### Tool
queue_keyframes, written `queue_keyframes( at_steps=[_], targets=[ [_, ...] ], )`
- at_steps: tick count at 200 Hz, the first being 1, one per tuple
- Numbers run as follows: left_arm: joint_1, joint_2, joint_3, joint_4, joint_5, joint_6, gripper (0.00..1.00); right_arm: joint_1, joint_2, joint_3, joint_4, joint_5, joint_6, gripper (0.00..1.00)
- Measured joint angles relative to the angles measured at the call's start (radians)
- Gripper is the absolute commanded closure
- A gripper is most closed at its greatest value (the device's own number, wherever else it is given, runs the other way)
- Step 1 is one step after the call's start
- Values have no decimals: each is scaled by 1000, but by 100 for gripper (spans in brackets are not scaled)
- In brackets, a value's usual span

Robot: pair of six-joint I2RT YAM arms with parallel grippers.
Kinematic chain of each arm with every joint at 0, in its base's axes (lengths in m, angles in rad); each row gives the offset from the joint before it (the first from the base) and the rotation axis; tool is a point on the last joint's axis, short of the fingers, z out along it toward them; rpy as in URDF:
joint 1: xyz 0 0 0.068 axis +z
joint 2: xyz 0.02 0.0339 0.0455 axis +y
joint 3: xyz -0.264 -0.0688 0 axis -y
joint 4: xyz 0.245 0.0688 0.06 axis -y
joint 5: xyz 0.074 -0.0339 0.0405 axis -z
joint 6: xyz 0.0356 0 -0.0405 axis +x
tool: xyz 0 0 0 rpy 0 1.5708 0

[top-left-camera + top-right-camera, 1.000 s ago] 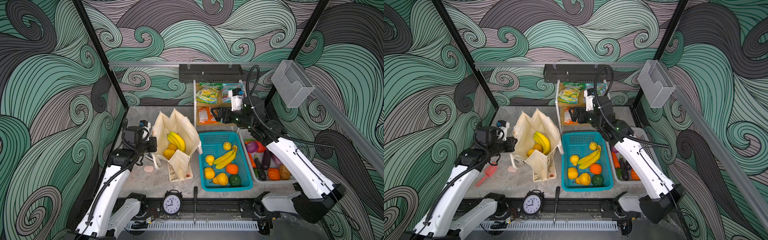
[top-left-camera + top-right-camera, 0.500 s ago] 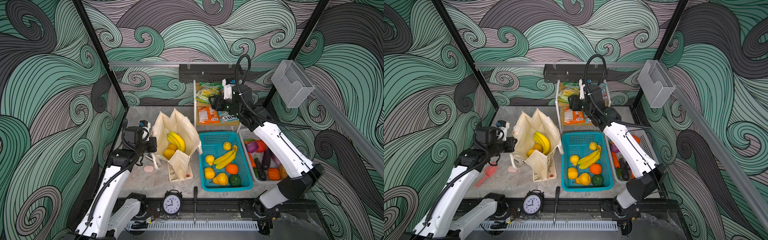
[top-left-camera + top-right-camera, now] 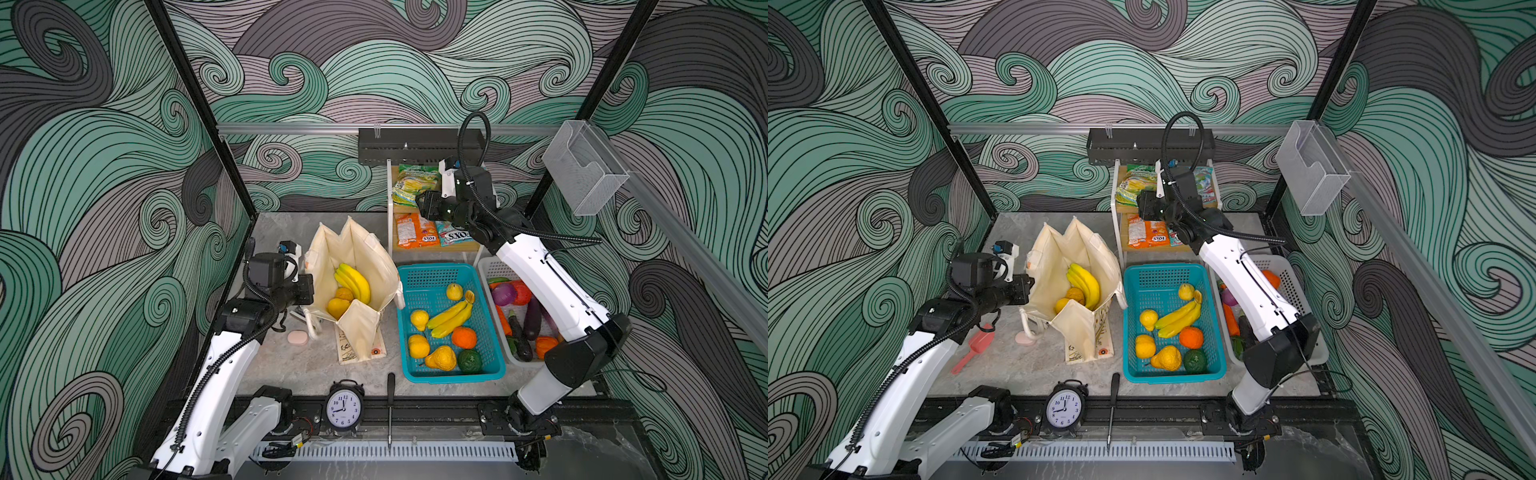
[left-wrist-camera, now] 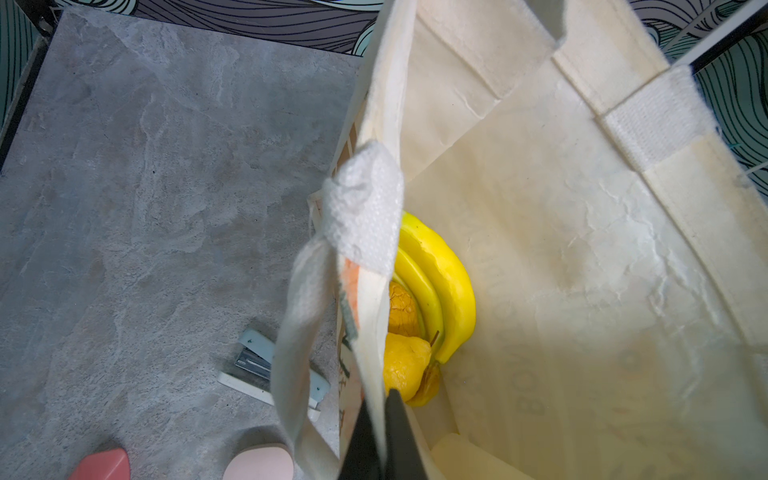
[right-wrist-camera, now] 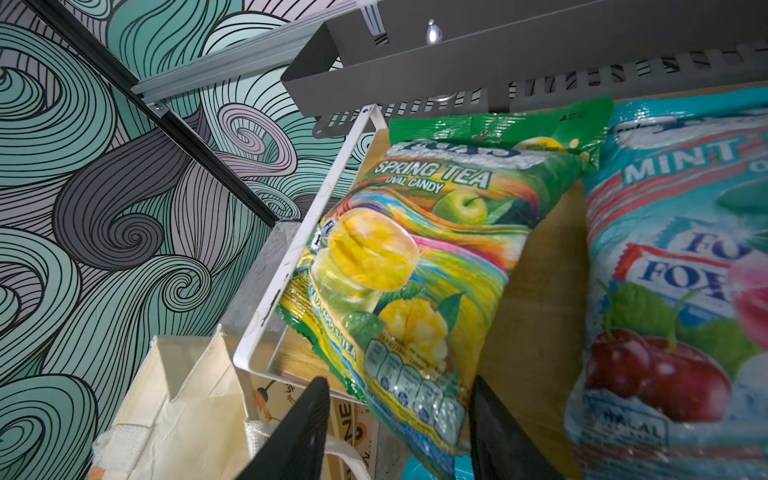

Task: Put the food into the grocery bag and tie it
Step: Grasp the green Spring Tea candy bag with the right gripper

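My right pincer (image 5: pixel 400 380) stands partly open, one jaw on each side of the lower end of the Spring Tea candy packet (image 5: pixel 415 266). A gap shows on one side, so I have hold of nothing there yet. The packet lies on the rack's top board at the back, its lower end hanging over the front edge. My left pincer (image 4: pixel 380 401) is clamped on the rim of the canvas tote (image 3: pixel 361 253), which stands beside the rack, mouth up, with a banana bunch (image 3: pixel 353 282) and yellow fruit inside.

I judge the glossy film will slip, so I should pinch the sealed end squarely and draw it toward me. The white wire frame (image 5: pixel 291 266) runs just beside the packet, the mint packet (image 5: pixel 673 249) lies on its other side, and the dark metal tray (image 5: pixel 457 54) hangs above, so I should lift little. The open way is outward and down to the tote's mouth, next to the teal basket (image 3: pixel 436 272).
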Motion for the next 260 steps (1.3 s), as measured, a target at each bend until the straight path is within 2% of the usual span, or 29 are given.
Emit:
queue_keyframes(
  at_steps=[50, 76, 101, 128, 163, 202, 260],
  targets=[
    [0, 1, 0, 0, 0, 0, 100, -18, 15, 4, 13, -32, 25, 64],
    [0, 1, 0, 0, 0, 0, 100, -29, 15, 0, 26, -61, 40, 80],
    [0, 1, 0, 0, 0, 0, 100, -34, 15, -7, 44, -99, 50, 85],
    [0, 1, 0, 0, 0, 0, 100, -36, 15, -7, 50, -130, 50, 100],
    [0, 1, 0, 0, 0, 0, 100, -36, 18, 18, 34, -151, 29, 100],
    [0, 1, 0, 0, 0, 0, 100, -36, 24, 118, -29, -156, -11, 100],
    [0, 1, 0, 0, -2, 0, 100, -36, 127, 380, -172, -212, -105, 100]
  ],
)
